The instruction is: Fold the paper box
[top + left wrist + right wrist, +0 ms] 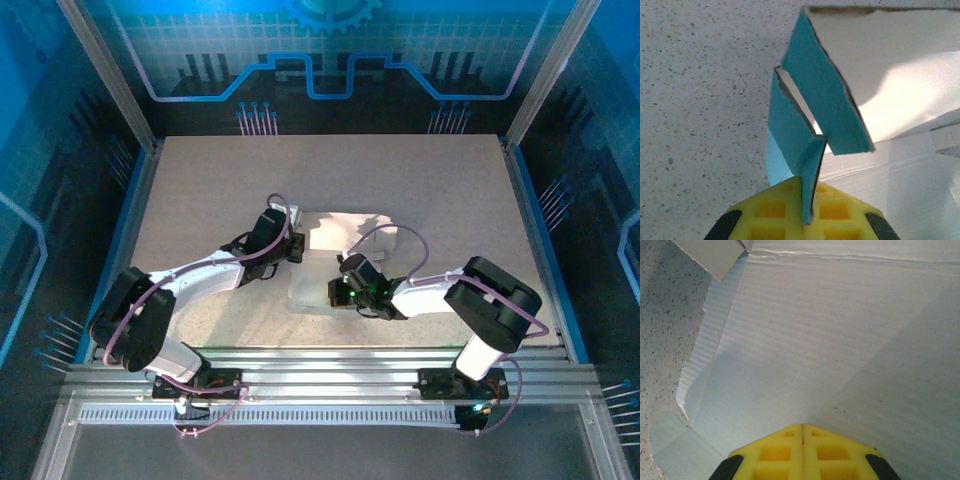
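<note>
On the table [200,200], left tool [807,207] tight on a blue flap [792,145] of the paper box [345,235], right tool [802,435] closed, empty.

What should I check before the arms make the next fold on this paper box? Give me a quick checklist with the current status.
1. Left end effector grips the side flap: ok, it is shut on the flap, which stands upright.
2. Right end effector shut: ok, its fingers are together over the inner panel.
3. Right end effector pressing that panel down: cannot tell.
4. Paper box lies pale side up on the table: ok.
5. Arms apart from each other: ok, there is a small gap between them.
6. Box folded shut: not ok, it is open and the inner panel lies flat.
</note>
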